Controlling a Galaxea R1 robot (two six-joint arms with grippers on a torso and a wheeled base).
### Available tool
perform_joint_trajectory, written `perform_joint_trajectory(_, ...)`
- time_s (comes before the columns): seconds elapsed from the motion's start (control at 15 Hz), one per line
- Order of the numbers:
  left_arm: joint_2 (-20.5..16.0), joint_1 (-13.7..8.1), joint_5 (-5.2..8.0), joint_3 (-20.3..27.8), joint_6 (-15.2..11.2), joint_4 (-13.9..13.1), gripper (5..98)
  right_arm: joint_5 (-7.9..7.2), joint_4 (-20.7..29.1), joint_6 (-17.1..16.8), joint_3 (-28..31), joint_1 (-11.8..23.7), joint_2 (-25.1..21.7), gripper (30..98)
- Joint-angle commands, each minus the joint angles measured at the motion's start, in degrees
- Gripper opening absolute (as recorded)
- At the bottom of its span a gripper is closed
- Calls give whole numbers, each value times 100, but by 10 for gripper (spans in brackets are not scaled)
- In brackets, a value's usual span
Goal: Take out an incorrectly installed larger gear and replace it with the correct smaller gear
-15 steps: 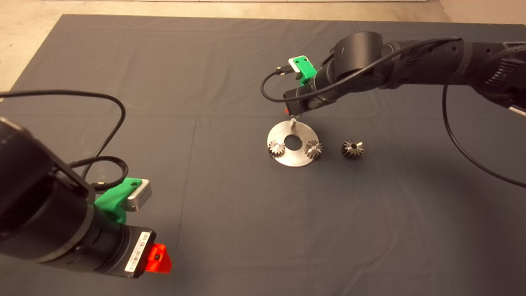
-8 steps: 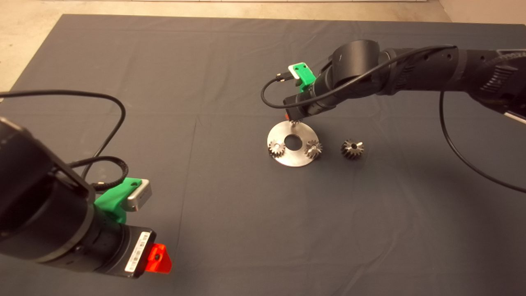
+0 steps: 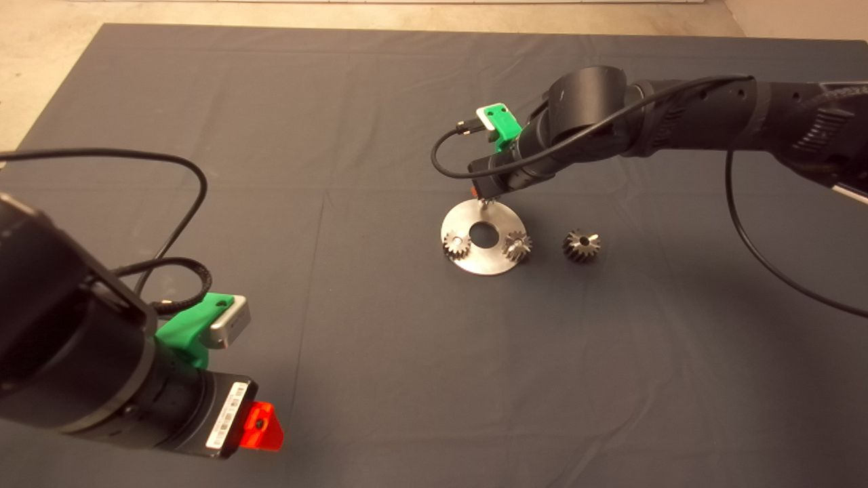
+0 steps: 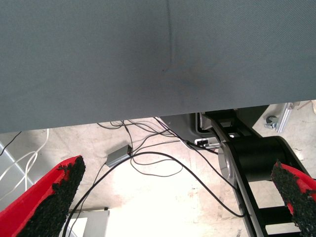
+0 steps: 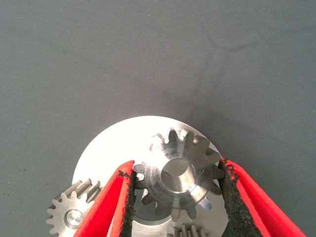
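Observation:
My right gripper (image 3: 485, 200) is shut on the smaller gear (image 5: 180, 177), a silvery toothed gear held between both black pads. It holds the gear right over the far edge of the round steel plate (image 3: 498, 218), also seen in the right wrist view (image 5: 111, 145); I cannot tell if the gear rests on it. Two other small silvery gears (image 3: 457, 245) (image 3: 517, 245) sit on the plate's near side. The larger gear (image 3: 581, 245), dark with slanted teeth, lies on the mat just right of the plate.
My left gripper (image 3: 261, 427) is parked at the lower left of the mat, its fingers (image 4: 54, 192) wide apart and empty, with floor and cables beyond the mat edge. The right arm's black cable (image 3: 447, 159) loops above the plate.
My right gripper has come down and slightly nearer with the small gear, from just above the plate's far edge to right at it. In the last half second nothing moved.

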Motion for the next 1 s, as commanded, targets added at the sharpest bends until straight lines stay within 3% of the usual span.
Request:
perform_joint_trajectory(0.0, 4, -27, 90, 92, -40, -81, 978, 14, -41, 10, -10, 185, -18, 414)
perform_joint_trajectory(0.93, 4, -27, 90, 92, -40, -81, 978, 49, -46, -8, -257, 106, 26, 414)
